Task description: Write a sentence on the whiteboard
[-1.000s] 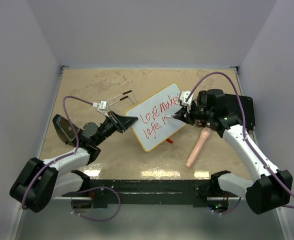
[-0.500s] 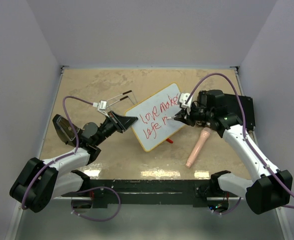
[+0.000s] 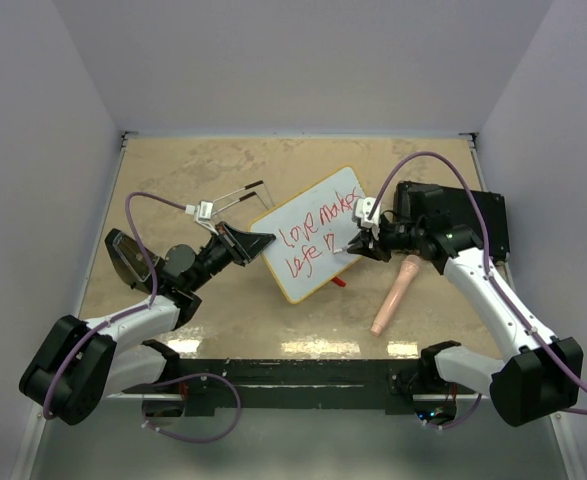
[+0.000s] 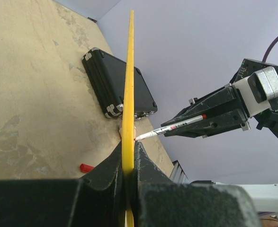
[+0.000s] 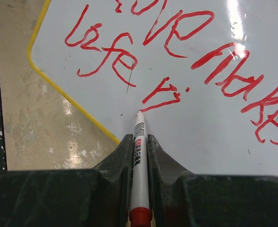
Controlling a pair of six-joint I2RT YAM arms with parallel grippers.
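The whiteboard [image 3: 315, 279] stands tilted at mid-table, white with a yellow rim [image 4: 128, 80]. My left gripper [image 3: 264, 240] is shut on its left edge, and the jaws [image 4: 128, 147] pinch the rim. The sentence [image 3: 311, 238] runs in red over two lines; in the right wrist view I read "love makes" over "life ri" [image 5: 129, 52]. My right gripper [image 3: 359, 246] is shut on a white marker [image 5: 139, 156] with a red end. The marker tip touches the board face [image 5: 200, 127] at the end of the last red stroke. In the left wrist view the marker [image 4: 173, 126] meets the board from the right.
A black case [image 3: 476, 222] lies at the right behind my right arm, also visible behind the board [image 4: 112, 80]. A pink handle-shaped object [image 3: 395, 293] and a red cap [image 3: 340, 282] lie near the board's lower corner. A wire stand [image 3: 229, 198] sits behind my left gripper.
My right gripper has slid a little down and toward the near edge of the board. New red strokes have appeared after the "r" on the second line. The left arm holds still.
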